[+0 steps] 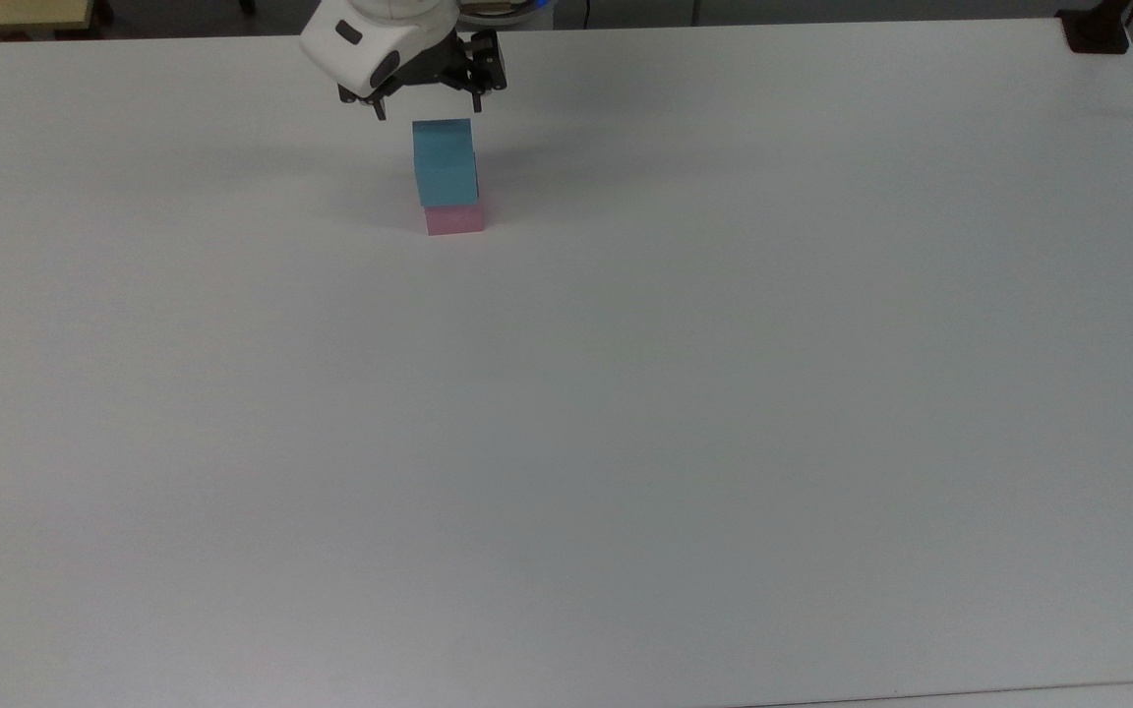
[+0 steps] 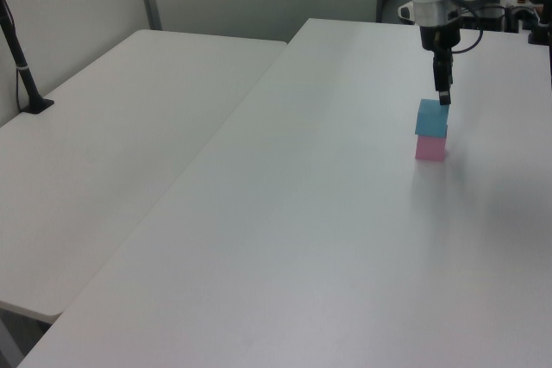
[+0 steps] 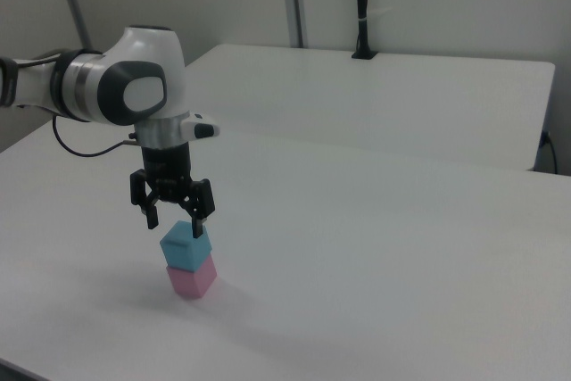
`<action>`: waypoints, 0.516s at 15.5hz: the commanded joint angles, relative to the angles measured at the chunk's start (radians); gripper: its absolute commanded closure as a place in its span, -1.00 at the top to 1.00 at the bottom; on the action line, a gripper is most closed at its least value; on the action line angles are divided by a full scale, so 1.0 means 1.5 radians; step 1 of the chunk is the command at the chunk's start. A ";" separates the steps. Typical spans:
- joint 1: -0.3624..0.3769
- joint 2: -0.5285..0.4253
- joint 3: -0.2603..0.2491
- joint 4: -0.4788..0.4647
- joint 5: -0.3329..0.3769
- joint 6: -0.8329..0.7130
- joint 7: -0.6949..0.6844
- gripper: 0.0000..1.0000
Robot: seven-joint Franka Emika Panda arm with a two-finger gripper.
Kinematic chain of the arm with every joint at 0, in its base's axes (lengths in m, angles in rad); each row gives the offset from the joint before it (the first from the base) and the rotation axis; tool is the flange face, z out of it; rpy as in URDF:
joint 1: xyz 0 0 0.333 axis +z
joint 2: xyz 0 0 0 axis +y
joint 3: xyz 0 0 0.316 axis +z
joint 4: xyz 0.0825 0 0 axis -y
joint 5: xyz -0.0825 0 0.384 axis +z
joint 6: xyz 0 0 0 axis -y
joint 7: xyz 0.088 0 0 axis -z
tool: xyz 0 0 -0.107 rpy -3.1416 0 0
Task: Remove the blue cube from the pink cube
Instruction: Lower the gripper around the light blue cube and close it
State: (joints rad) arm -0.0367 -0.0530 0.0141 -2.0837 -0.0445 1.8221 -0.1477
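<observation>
I see blue cube point(image 3: 186, 245) stacked on pink cube point(image 3: 193, 279) | my gripper point(image 3: 175, 223) at its 12 o'clock, just above | claw wide, holding nothing | white table point(image 1: 626, 393)

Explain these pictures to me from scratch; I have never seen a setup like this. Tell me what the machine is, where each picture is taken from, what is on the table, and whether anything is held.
The white machine is a robot arm ending in a gripper, a two-fingered claw. Three fixed cameras watch it: one from above and one from each side. On the white table a blue cube sits stacked on a pink cube. The open gripper hovers just above the blue cube and holds nothing.
</observation>
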 commanded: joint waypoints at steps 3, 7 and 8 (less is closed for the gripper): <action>0.008 0.013 0.020 -0.018 0.008 0.023 0.029 1.00; 0.000 0.022 0.020 -0.018 -0.003 0.045 0.024 1.00; -0.002 0.024 0.020 -0.018 -0.006 0.048 0.023 1.00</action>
State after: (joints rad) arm -0.0367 -0.0124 0.0485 -2.0937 -0.0451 1.8564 -0.1238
